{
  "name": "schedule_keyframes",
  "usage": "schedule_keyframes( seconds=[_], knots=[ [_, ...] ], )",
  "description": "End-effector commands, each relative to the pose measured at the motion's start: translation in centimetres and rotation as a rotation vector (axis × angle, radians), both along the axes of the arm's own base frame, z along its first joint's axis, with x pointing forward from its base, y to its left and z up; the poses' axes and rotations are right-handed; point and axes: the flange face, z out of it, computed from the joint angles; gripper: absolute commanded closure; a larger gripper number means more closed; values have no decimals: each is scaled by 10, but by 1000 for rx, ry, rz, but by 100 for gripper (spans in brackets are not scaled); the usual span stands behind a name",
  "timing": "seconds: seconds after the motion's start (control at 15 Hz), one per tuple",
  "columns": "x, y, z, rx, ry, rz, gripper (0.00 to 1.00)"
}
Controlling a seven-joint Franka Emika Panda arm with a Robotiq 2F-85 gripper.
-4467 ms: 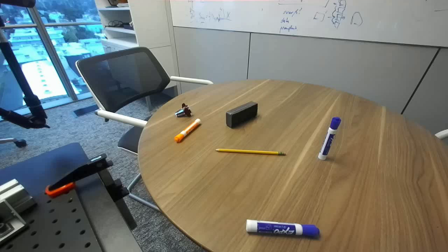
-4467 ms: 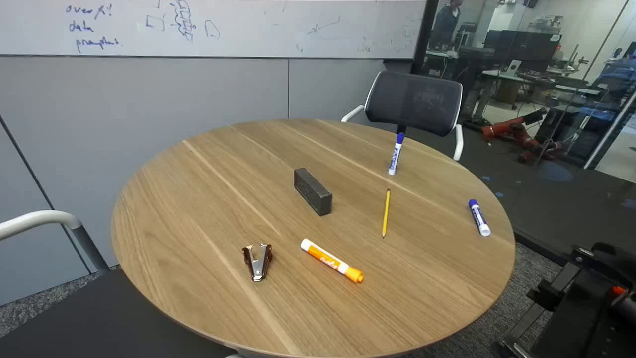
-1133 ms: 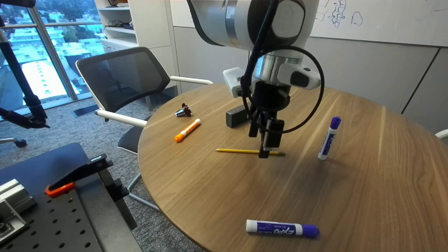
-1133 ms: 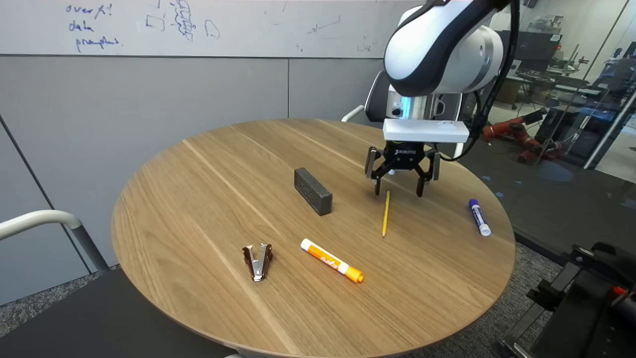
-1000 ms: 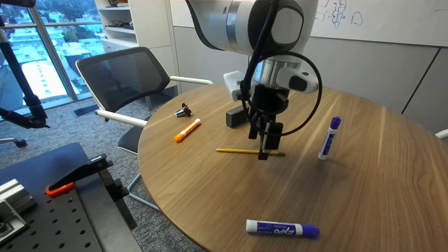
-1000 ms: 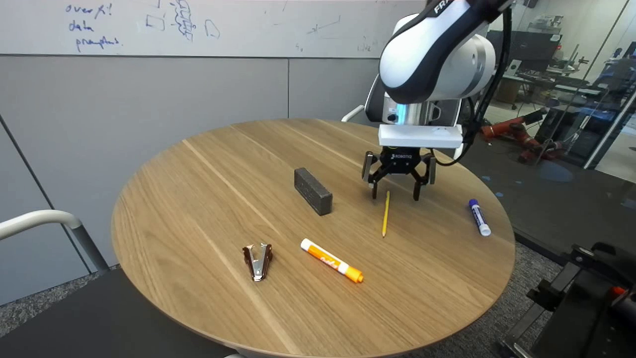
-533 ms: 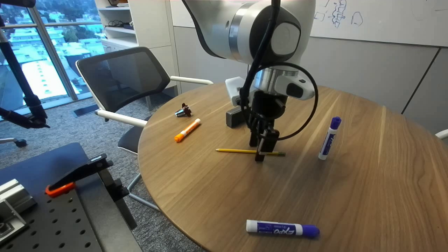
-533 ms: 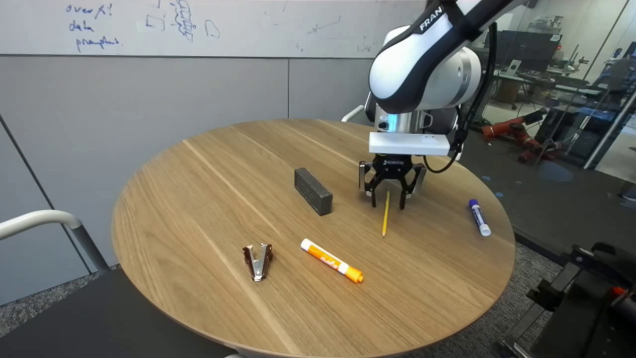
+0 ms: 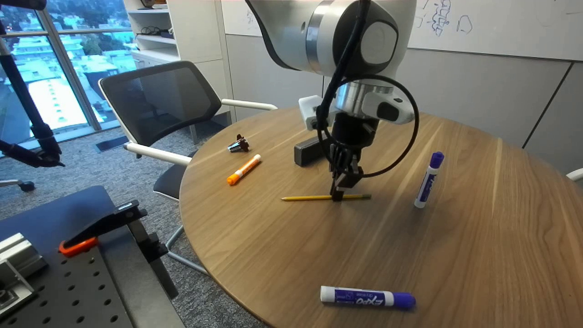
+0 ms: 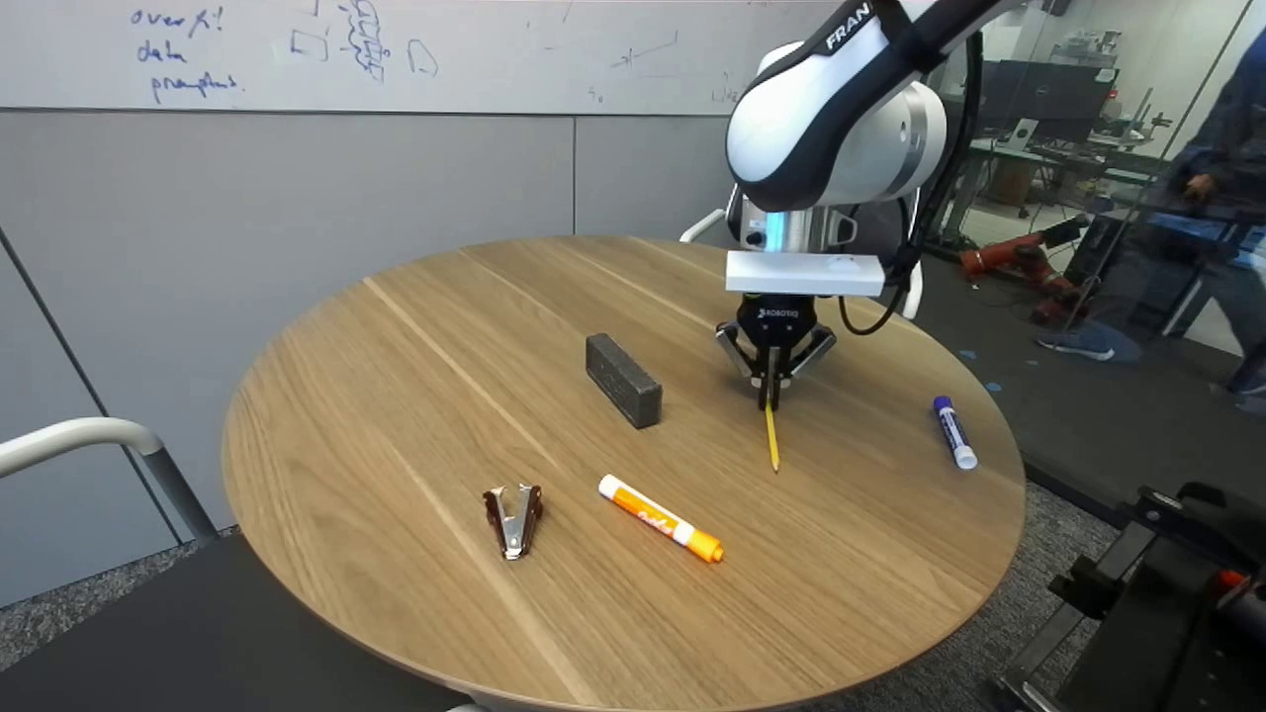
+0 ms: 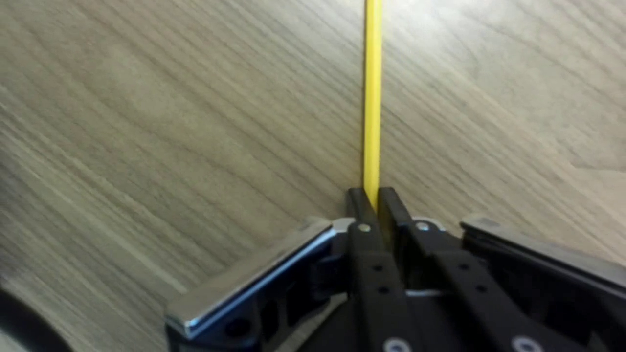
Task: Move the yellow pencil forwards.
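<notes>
Wrist view: gripper (image 11: 371, 195), fingers pinching yellow pencil (image 11: 372, 107), shaft toward twelve o'clock; in an exterior view: pencil on wooden table (image 9: 282, 246), upright marker (image 9: 426, 184) at pencil's three o'clock; in an exterior view: orange marker (image 10: 653, 514) at pencil's eight o'clock

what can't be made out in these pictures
Yellow pencil: in the wrist view its tip is cut off by the top edge, and the hand hides its other end.
Dark block: in an exterior view, right end hidden by the hand and cable.
Person: head cut off by an exterior view's right edge.
Whiteboard: some marks too faint to read, in an exterior view.
</notes>
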Motion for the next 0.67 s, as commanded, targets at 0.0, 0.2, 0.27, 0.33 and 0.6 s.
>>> schedule_keyframes(
  seconds=[0.0, 0.2, 0.27, 0.33, 0.6],
  knots=[
    [-7, 2, 28, -3, -2, 6, 98],
    [-34, 13, 64, 18, -7, 99, 98],
    [-43, 15, 72, 25, -2, 146, 98],
    [-52, 18, 82, 26, 1, 187, 98],
    [-99, 24, 94, 0, 23, 335, 98]
  ],
)
